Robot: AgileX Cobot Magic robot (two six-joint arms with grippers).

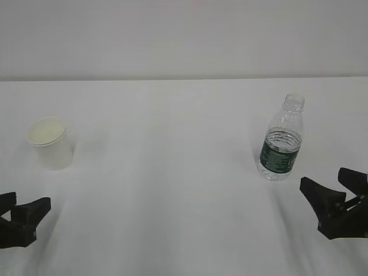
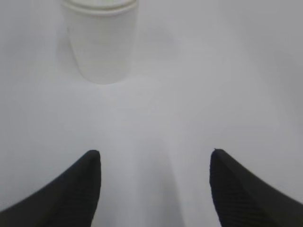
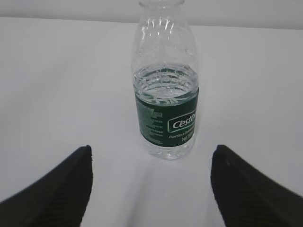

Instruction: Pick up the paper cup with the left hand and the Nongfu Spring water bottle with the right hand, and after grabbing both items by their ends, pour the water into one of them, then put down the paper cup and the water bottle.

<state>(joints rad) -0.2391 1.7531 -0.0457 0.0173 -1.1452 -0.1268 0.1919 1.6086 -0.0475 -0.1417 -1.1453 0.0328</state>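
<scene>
Nearest, both grippers sit low at the front table edge, jaws spread wide, nothing held. Left hand point(image 1: 20, 215) at 7 o'clock of the exterior view, only its black fingers showing. Right hand point(image 1: 336, 201) at 4 o'clock, fingers angled toward the middle.

Paper cup point(image 1: 50, 142) stands upright at 10 o'clock, beyond the left hand, apart from it. Rolled rim, pale cream inside; from this angle the inside looks dry, cannot tell for sure. In the left wrist view the cup point(image 2: 102, 42) is at 11 o'clock, left of the line between the two fingertips point(image 2: 87, 182), with bare table between fingers and cup.

C'estbon water bottle point(image 1: 282, 141) stands upright at 2 o'clock, beyond and slightly left of the right hand, not touching it. No cap on the narrow neck. Dark green label band around the middle. Water point(image 3: 164, 80) line sits just at the top of the label, upper part of the bottle holds air. In the right wrist view the bottle point(image 3: 165, 85) is at 12 o'clock, roughly centred between the fingertips point(image 3: 236, 184), gap of table in front.

White table point(image 1: 172, 190) is bare between cup and bottle, the two well apart. Wide open room around each. Far table edge runs across at 12 o'clock, meeting a plain pale wall point(image 1: 184, 34). Nothing lies on either hand's line to its object.
</scene>
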